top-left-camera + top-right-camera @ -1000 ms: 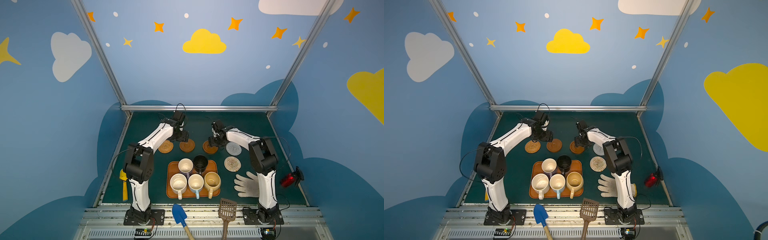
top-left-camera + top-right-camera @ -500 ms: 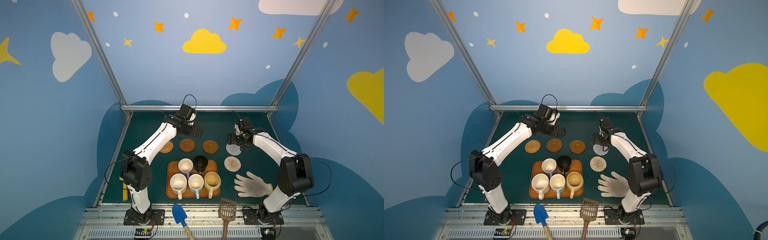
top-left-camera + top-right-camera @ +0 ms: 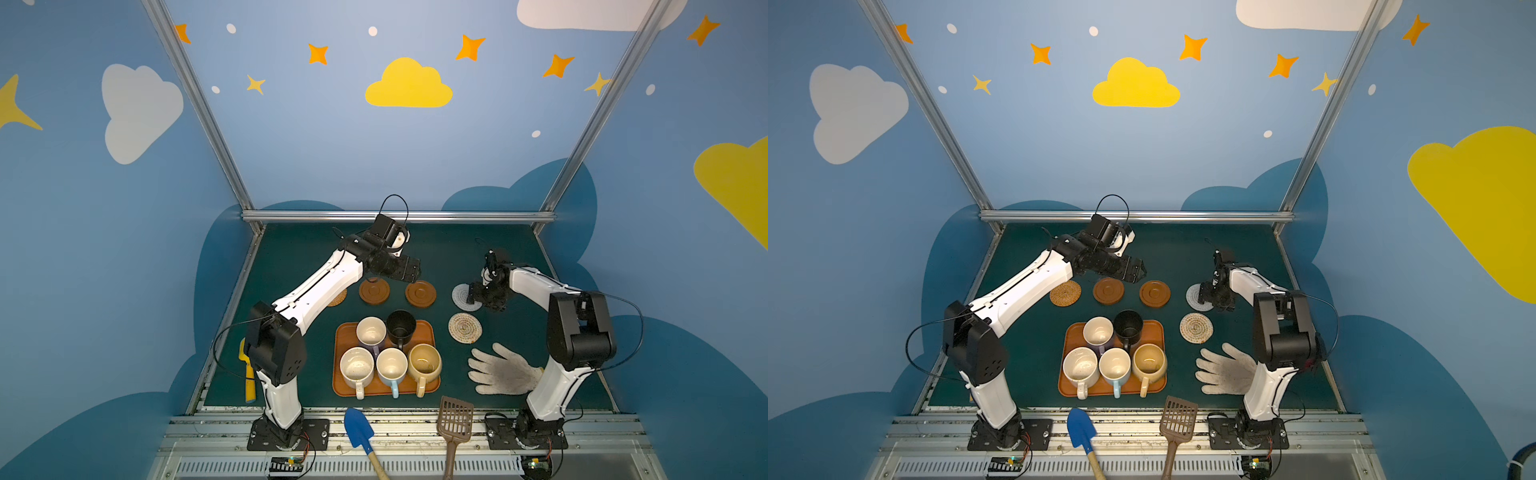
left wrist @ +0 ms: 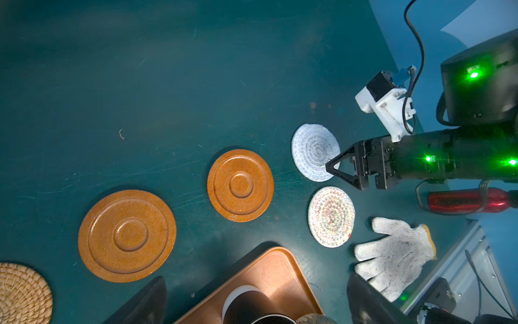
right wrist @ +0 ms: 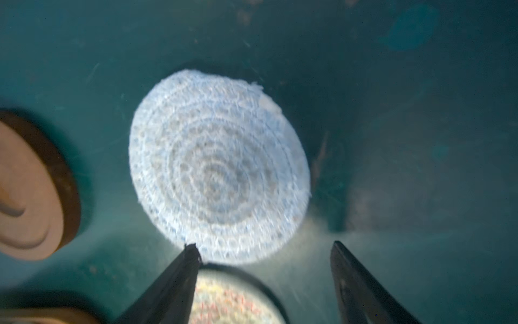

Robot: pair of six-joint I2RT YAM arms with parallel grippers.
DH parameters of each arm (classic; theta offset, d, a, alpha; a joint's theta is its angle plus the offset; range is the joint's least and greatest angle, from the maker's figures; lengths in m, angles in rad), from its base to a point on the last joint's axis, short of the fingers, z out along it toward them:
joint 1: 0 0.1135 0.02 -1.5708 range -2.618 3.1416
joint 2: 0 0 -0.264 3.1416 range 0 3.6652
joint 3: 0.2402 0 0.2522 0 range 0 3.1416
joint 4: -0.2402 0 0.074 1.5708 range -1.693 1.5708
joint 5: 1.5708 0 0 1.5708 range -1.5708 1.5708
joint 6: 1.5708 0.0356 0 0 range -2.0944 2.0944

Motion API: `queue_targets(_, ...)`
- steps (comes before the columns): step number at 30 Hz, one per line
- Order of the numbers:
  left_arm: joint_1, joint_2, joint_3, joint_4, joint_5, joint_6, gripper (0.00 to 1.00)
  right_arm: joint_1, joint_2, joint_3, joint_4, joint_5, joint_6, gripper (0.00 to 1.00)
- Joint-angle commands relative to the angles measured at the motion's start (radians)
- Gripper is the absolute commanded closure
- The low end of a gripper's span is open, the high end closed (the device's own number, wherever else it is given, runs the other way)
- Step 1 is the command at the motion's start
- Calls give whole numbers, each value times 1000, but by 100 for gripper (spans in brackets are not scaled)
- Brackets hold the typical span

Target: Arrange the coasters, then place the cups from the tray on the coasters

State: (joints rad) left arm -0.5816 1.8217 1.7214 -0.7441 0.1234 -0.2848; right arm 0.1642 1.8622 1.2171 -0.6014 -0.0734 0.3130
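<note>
Top views both: you had all 5 cups [image 3: 391, 365] on the tray [image 3: 424, 331], nearest. Beyond, beige coaster [image 3: 465, 328] sat out of line. Right gripper [image 3: 471, 294], jaws apart & empty, at edge of grey-white coaster [image 3: 459, 295]. Left gripper [image 3: 413, 272] farthest, spread, empty. Step looked like arranging coasters; next prob. needed beige one in row.

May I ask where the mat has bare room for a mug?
Bare mat lies between the back rail and the wooden coasters, and between the tray and the left arm. Right of the tray is crowded: beige rope coaster, glove.
</note>
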Motion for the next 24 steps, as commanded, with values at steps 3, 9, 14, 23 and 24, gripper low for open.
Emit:
queue_targets(3,2,-14,-17,-2,-24,2,0,1,48,59,15,-37,10,29)
queue_targets(9,8,-15,-27,-2,-28,5,0,28,128,121,-11,-33,-8,35)
queue_targets(14,15,-20,-32,-10,-34,5,0,47,145,150,-19,-53,3,36)
queue_targets(23,26,-39,-40,-12,-42,6,0,70,219,231,-53,61,2,35)
queue_targets(24,28,-43,-41,-13,-40,6,0,68,227,238,-57,78,3,36)
